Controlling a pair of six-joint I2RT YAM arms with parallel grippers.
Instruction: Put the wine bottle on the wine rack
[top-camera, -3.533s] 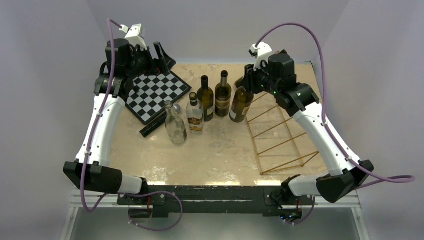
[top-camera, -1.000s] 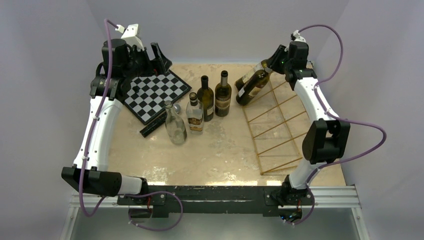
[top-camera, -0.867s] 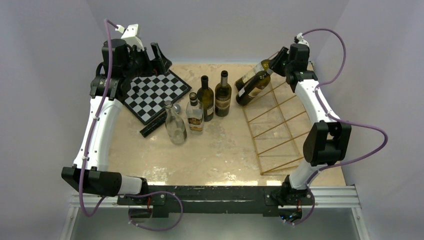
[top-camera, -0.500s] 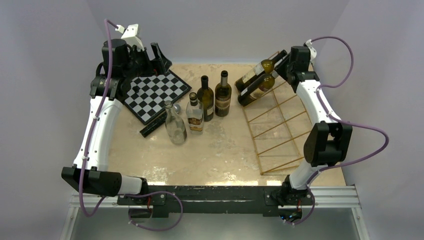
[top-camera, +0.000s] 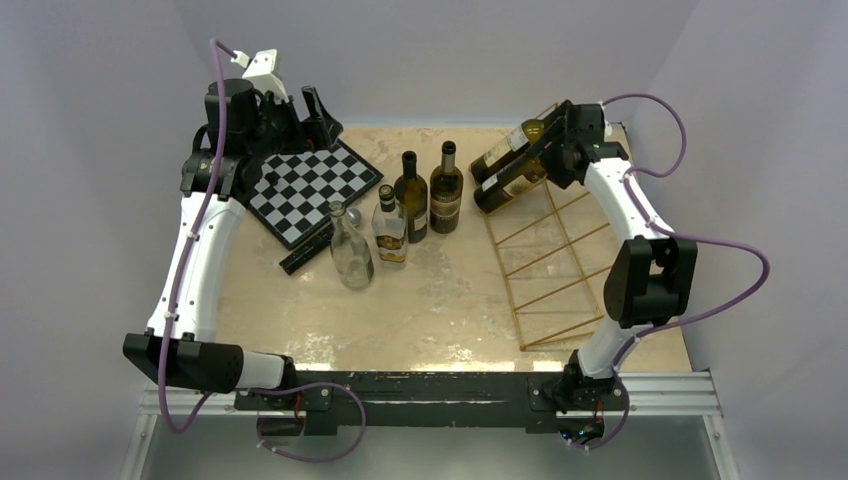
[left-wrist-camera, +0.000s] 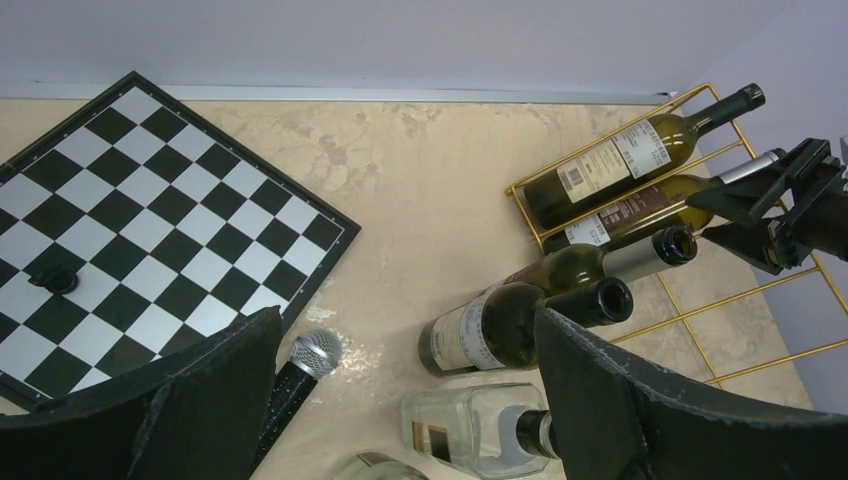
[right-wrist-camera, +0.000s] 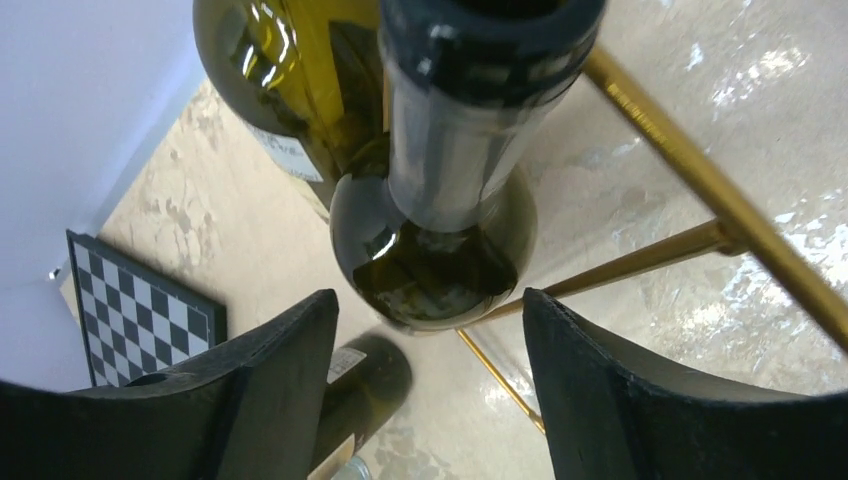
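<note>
I've got right gripper (right-wrist-camera: 428, 305) jaws apart round the wine bottle (right-wrist-camera: 455, 140) cos the wine rack (right-wrist-camera: 700, 178) carries it; left gripper (left-wrist-camera: 405, 330) gapes idle.

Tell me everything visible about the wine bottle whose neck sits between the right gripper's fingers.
Dark olive-green glass wine bottle, paper label, capped neck. It lies tilted across the wine rack's gold rods at the far end, close beside another bottle. The right gripper's open fingers flank its neck without clamping.
</note>
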